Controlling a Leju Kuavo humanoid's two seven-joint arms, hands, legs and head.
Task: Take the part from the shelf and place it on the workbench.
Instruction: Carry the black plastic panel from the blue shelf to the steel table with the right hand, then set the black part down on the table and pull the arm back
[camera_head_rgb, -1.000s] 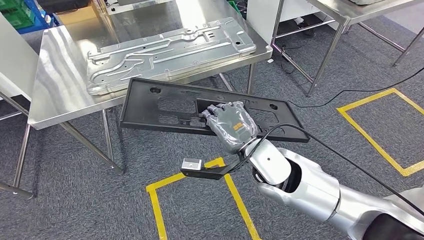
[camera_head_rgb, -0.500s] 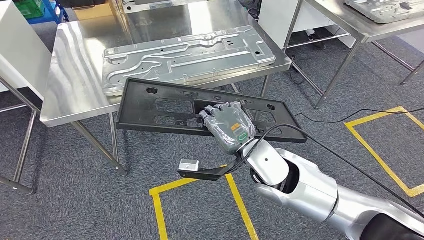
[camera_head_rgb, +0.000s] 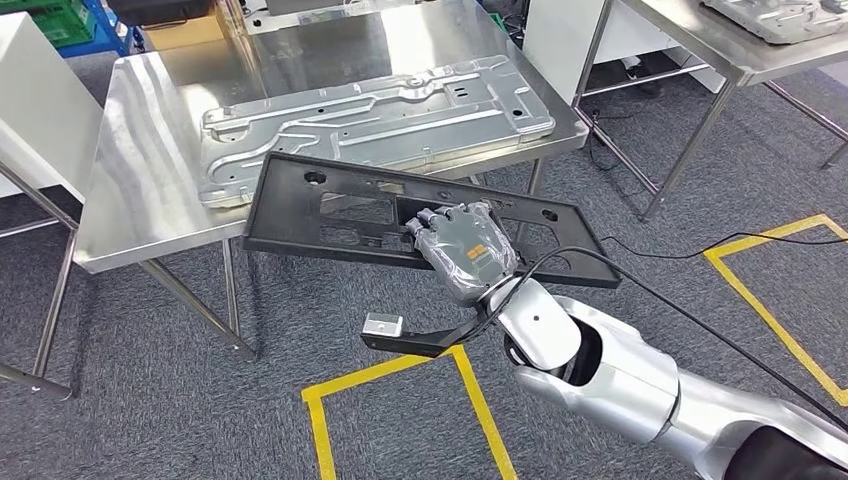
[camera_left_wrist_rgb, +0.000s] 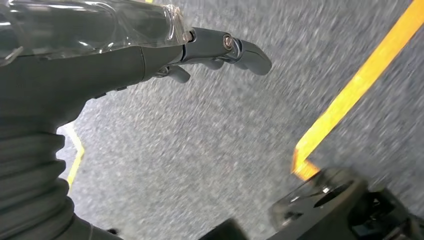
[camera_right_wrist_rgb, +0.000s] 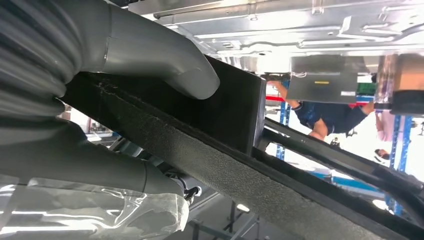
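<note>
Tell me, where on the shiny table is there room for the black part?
Not much. The silver plate fills the middle of the table. Bare steel lies along the left side, in a thin strip at the near edge, and at the far end behind the plate. The black part, held by the right hand, is long, so any spot looks tight.

The long black plastic frame part (camera_head_rgb: 330, 215) in the right hand (camera_head_rgb: 465, 250) now reaches farther toward 11 o'clock, its far edge overlapping the near rim of the stainless steel table (camera_head_rgb: 140, 215) and lying just beside the embossed silver metal panel (camera_head_rgb: 375, 125). The whole view has shifted, so the camera has moved.
</note>
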